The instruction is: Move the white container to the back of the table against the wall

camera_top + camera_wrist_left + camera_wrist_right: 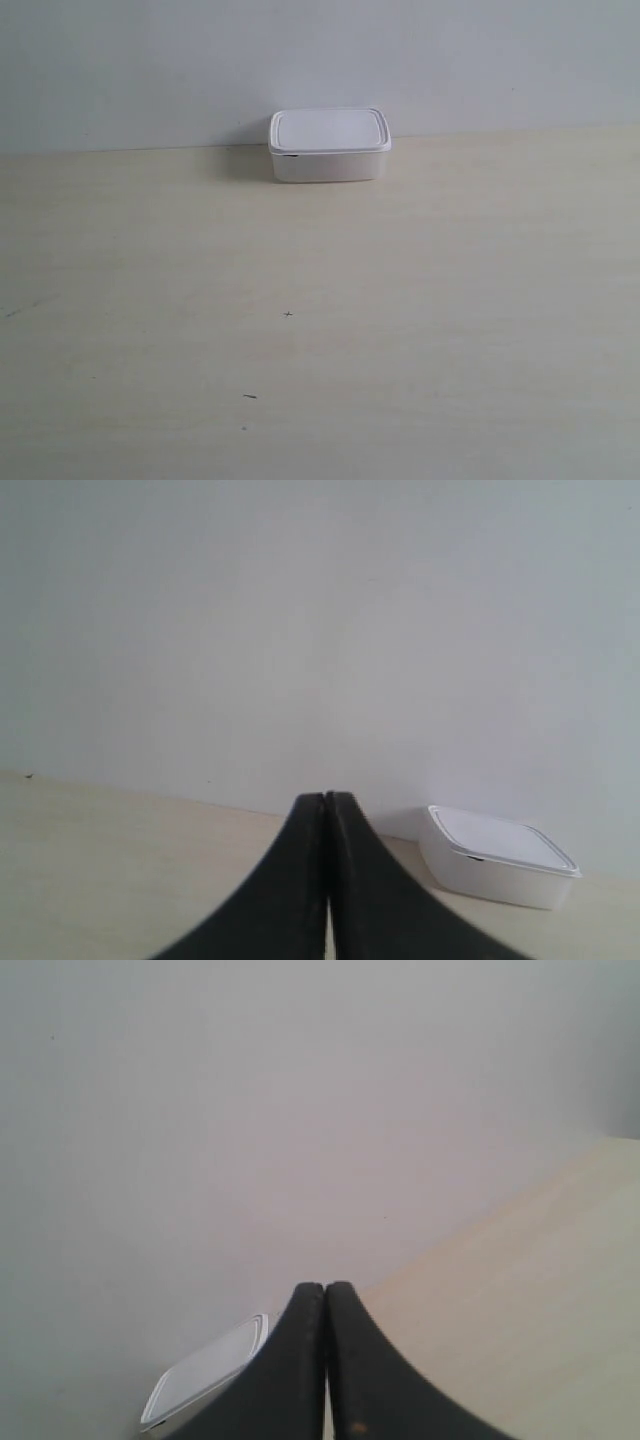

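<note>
The white container stands with its lid on at the far edge of the cream table, right at the foot of the pale wall. Neither arm shows in the exterior view. In the left wrist view the left gripper is shut, its black fingers pressed together with nothing between them, and the white container lies well off to one side of it. The right gripper is also shut and empty; the white container shows partly behind one finger.
A few tiny dark specks mark the table. The table runs on past the right gripper to the wall. No other objects are in view.
</note>
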